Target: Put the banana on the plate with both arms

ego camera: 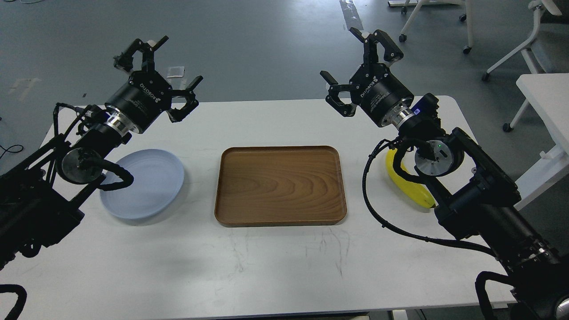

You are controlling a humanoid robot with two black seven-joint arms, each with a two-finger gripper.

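The yellow banana [410, 185] lies on the white table at the right, partly hidden behind my right arm's wrist and cable. The pale blue-grey plate [149, 186] rests on the table at the left, its left edge covered by my left arm. My left gripper [165, 74] is raised above the table's far left, fingers spread open and holding nothing. Over the far right of the table my right gripper [358, 66] is also raised, open and empty, well above and behind the banana.
A rectangular brown wooden tray [280, 185] sits in the middle of the table [275, 266], between plate and banana. Beyond the table is grey floor, with white chair legs [444, 26] and another white table [546, 102] at the far right.
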